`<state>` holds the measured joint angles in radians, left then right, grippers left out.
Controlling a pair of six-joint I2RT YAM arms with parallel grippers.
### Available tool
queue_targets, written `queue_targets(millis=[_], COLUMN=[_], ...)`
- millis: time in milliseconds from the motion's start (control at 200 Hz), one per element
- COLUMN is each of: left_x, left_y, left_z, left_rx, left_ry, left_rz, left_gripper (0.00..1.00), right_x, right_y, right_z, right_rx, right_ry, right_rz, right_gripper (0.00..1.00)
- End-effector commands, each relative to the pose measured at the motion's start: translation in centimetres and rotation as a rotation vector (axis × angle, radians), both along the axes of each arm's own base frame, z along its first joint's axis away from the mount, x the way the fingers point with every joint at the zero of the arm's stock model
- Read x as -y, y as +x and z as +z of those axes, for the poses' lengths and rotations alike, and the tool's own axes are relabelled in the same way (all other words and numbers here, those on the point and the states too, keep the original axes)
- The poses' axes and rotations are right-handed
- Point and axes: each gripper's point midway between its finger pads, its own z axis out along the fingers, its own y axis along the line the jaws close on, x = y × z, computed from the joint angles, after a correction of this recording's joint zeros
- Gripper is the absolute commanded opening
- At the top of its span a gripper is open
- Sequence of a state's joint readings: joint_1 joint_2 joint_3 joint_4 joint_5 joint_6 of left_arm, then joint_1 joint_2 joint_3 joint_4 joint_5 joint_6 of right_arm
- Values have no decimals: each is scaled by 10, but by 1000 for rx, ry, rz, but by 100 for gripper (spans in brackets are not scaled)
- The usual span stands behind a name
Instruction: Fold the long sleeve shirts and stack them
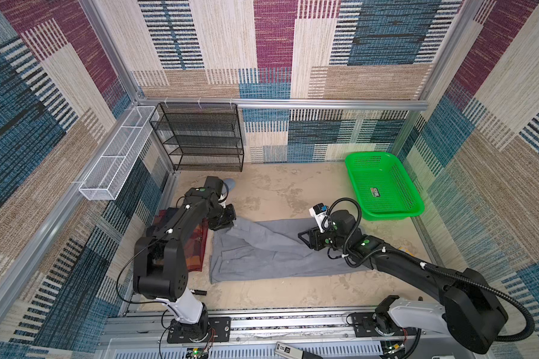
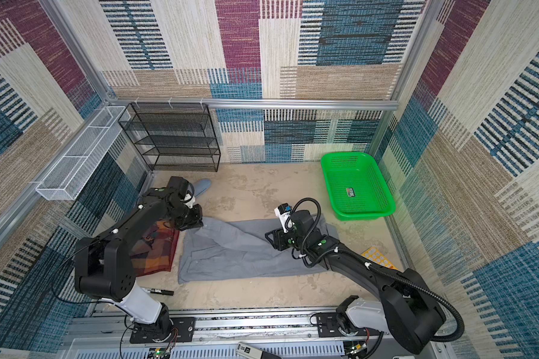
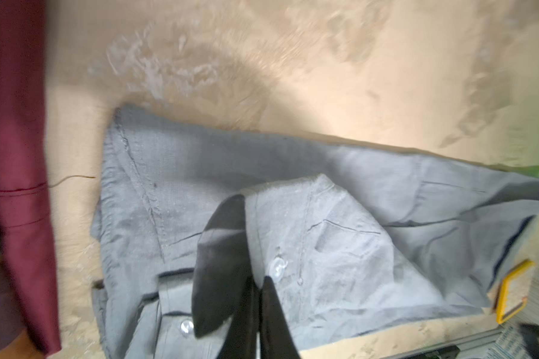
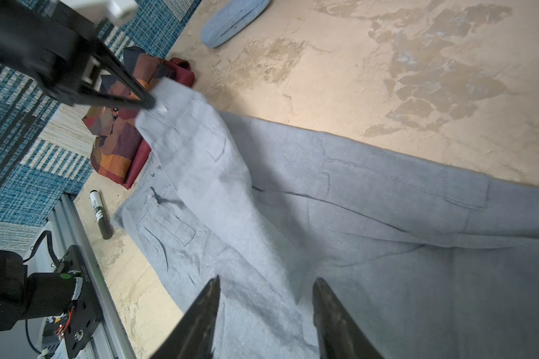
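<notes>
- The grey shirt (image 1: 271,251) lies spread just beside the plaid shirt (image 1: 197,248), with its long axis running away from it.
- The left gripper (image 4: 149,102) is clamped on a raised, buttoned grey edge, probably a cuff, at the end nearest the plaid shirt.
- The right gripper (image 4: 265,284) hovers over the middle of the grey shirt, jaws apart and empty.

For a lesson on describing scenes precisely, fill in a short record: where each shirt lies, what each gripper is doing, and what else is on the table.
grey shirt: spread out, one corner lifted
plaid shirt: folded, left of the grey shirt in both top views
left gripper: shut on the grey shirt's raised corner
right gripper: open, over the grey shirt
other items: green basket, marker, blue-grey case
</notes>
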<state>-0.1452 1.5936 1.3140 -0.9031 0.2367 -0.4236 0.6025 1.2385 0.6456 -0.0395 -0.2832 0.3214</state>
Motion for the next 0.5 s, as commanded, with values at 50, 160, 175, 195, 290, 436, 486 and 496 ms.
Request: queue_targets(millis=[50,160,175,195,290,436,486,496], left_x=[-7,-4,-3,-2,-7,-21,-24,-24], left_y=[-27,-46,-49,-53,-66,-86,-87,-87], left_z=[29,32,33,34,45,31,22,21], left_rx=[-20,-55,-58,-65,-41,-6,10,14], left_ry=[19,-3,-10,-18,22,80,91,91], left_rz=[32,45,45,48,54,79,82,78], left_gripper=[0,0,0,0,0,0,0,0], right_x=[9,14,15,15,20,33,34,33], right_y=[8,12,13,14,18,31,35,36], right_z=[-11,-21,-22,-25,-37,-57,-62,-63], right_rx=[-19,-40,-43,-48,-71,-127,-144,-146], right_ry=[-47,-83,-87,-96,-129,-137,-131,-131], right_rz=[-71,-106,-110,-115,-139,-197,-206,-207], right_gripper=[51,53,53,53,53,53,53,53])
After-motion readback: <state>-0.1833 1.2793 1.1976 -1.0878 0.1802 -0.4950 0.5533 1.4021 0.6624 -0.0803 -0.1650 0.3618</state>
